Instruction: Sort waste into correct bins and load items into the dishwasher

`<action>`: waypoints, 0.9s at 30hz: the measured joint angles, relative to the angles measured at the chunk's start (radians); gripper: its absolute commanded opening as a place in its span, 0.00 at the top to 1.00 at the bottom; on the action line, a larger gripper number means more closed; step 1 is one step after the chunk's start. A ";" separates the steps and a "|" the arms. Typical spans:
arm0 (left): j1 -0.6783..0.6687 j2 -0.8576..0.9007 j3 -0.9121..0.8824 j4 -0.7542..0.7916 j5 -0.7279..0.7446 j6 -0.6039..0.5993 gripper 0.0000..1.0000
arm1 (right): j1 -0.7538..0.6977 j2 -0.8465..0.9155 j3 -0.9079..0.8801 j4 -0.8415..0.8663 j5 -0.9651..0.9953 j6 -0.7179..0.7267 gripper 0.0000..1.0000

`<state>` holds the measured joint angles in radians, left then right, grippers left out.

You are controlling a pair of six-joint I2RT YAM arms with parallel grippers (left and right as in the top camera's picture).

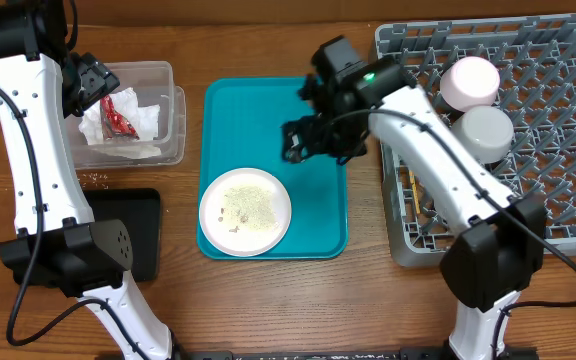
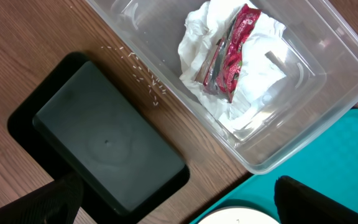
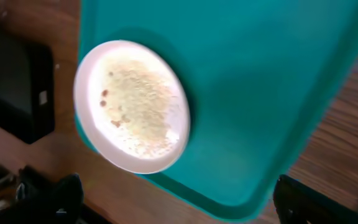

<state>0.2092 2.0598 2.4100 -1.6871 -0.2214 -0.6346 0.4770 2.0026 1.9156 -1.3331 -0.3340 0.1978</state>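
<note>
Overall: we log a wooden desk [image 1: 368, 310] with two white arms over it, neither one carrying anything.
Left jaws: wide open, gripping nothing. They hang over the left end of the clear tub [image 1: 176, 125]. In the wrist view the dark fingers [image 2: 48, 202] sit at the two lower corners, far apart.
Right jaws: wide open, gripping nothing. They hang over the upper right part of the teal tray [image 1: 268, 120], up and to the right of the plate [image 1: 206, 212]. The fingers [image 3: 51, 199] are spread wide in the wrist view.
Clear tub: on the desk at the upper left, just beside the teal tray's left edge.
Napkins [image 2: 253, 81]: crumpled and white, lying inside the clear tub.
Red wrapper [image 2: 235, 50]: inside the clear tub, resting on the napkins.
Black tray [image 2: 104, 149]: on the desk below the clear tub; in the overhead view the left arm [image 1: 28, 130] partly covers it.
Loose grains [image 2: 145, 74]: scattered on the desk between the clear tub and the black tray.
Plate: on the lower left of the teal tray, its rim reaching the tray's left edge.
Rice and crumbs [image 3: 135, 99]: spread over the plate, with a few brownish specks among them.
Dish rack [image 1: 568, 200]: on the right of the desk, just beside the teal tray; the right arm [image 1: 438, 160] crosses its left side.
Rack load: a pale pinkish round piece [image 1: 468, 82] and a grey-white bowl [image 1: 486, 130] close together near the top; we cannot tell whether they touch.
</note>
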 measured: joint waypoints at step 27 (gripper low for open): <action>0.000 0.000 0.000 0.143 0.051 -0.010 0.00 | -0.602 -0.148 0.048 -0.236 0.116 0.116 0.00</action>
<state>0.2092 2.0598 2.4100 -1.5440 -0.1703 -0.6445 -0.1246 1.8545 1.9636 -1.5688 -0.2180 0.3138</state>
